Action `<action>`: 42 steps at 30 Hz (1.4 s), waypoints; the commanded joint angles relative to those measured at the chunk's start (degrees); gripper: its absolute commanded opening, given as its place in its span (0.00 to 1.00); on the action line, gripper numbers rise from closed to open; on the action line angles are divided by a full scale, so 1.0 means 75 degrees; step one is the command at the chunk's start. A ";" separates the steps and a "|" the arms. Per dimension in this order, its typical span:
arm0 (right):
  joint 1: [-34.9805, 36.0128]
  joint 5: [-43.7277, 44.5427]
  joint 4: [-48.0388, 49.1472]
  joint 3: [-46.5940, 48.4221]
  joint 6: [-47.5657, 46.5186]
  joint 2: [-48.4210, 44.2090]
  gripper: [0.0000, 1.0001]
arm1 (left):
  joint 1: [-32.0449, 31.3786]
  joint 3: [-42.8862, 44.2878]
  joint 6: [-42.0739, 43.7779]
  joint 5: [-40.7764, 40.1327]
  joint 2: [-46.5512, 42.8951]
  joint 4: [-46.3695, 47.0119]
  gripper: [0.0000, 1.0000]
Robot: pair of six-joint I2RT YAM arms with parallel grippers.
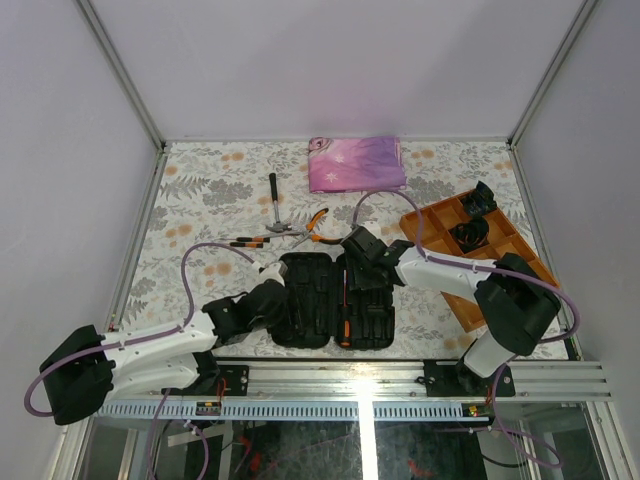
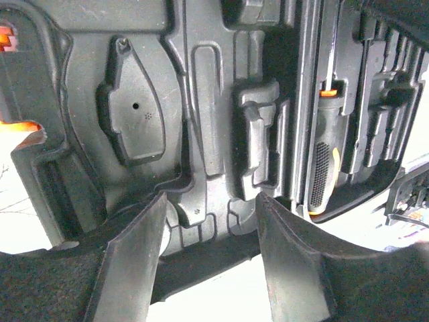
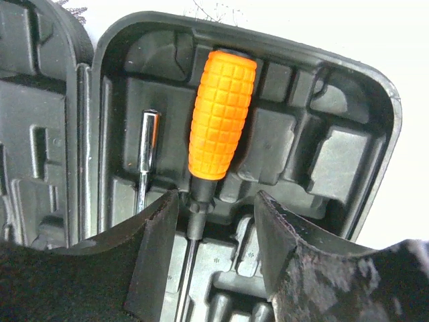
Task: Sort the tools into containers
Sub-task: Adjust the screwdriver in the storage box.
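Observation:
The black tool case (image 1: 318, 262) lies open near the table's front edge. My right gripper (image 1: 360, 262) hovers over its right half, open. In the right wrist view its fingers (image 3: 157, 228) stand on either side of the shaft of an orange-handled screwdriver (image 3: 221, 114), which lies in the case (image 3: 335, 161) and is not pinched. My left gripper (image 1: 275, 295) is open over the left half, its fingertips (image 2: 137, 241) over the case's inside. An orange-and-black screwdriver (image 2: 322, 168) sits in a slot. A hammer (image 1: 274, 198), pliers (image 1: 315, 225) and another screwdriver (image 1: 250, 241) lie beyond the case.
A folded pink-purple cloth (image 1: 355, 163) lies at the back. An orange divided tray (image 1: 430, 222) with black bundles (image 1: 470, 235) stands at the right. A chrome shaft (image 3: 146, 154) rests in a slot beside the orange handle. Frame walls border the patterned table.

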 commanded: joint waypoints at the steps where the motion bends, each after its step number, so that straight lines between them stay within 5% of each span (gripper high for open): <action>1: 0.0050 0.0046 -0.0093 0.0376 0.0318 -0.0656 0.57 | -0.0135 0.0119 -0.0108 0.0066 0.0018 -0.0708 0.56; 10: 0.0049 0.0159 -0.0071 0.0373 0.0564 -0.1270 0.56 | -0.0120 0.0960 0.0313 -0.0347 0.0316 -0.0761 0.58; 30: -0.0220 -0.0233 -0.0432 0.0552 0.0825 -0.0553 0.15 | -0.0037 0.1206 0.0242 -0.1044 0.0460 -0.1117 0.55; 42: -0.0240 -0.0547 -0.0477 0.0459 0.0963 -0.0257 0.15 | -0.0030 0.0960 0.0174 -0.0903 0.0571 -0.0881 0.54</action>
